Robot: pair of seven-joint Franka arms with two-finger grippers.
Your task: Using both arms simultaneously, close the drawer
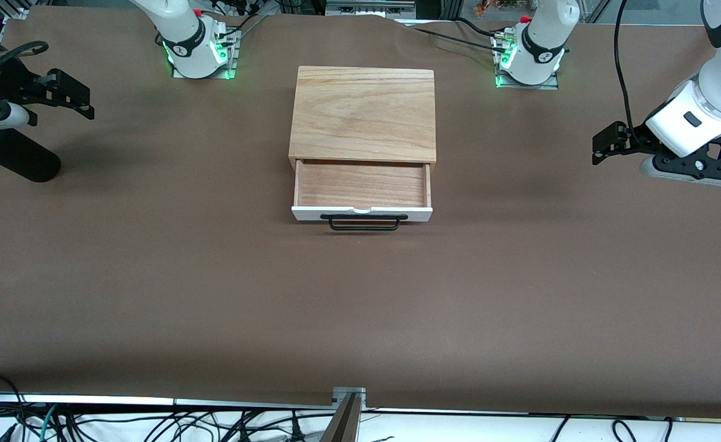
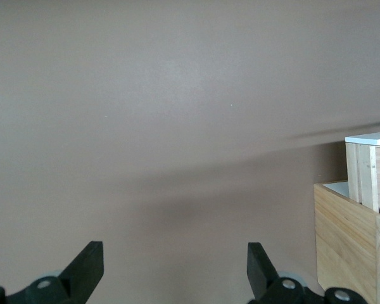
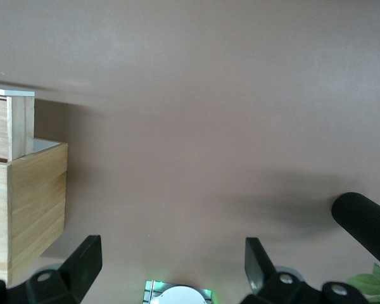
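The light-wood box (image 1: 363,113) stands mid-table between the two arm bases. Its drawer (image 1: 361,184) is pulled out toward the front camera, with nothing in it, showing its white front panel (image 1: 311,213) and black bar handle (image 1: 363,223). My left gripper (image 1: 596,147) hangs open over the bare table toward the left arm's end, apart from the box. My right gripper (image 1: 87,98) hangs open over the right arm's end. The left wrist view shows open fingers (image 2: 88,263), the box (image 2: 348,240) and the drawer (image 2: 370,171). The right wrist view shows open fingers (image 3: 85,259), the box (image 3: 25,202) and the drawer (image 3: 9,123).
A black cylinder (image 1: 19,161) lies at the right arm's end of the table, also in the right wrist view (image 3: 367,225). The green-lit arm bases (image 1: 197,55) (image 1: 529,61) stand beside the box's back. Cables and a metal bracket (image 1: 348,405) line the front edge.
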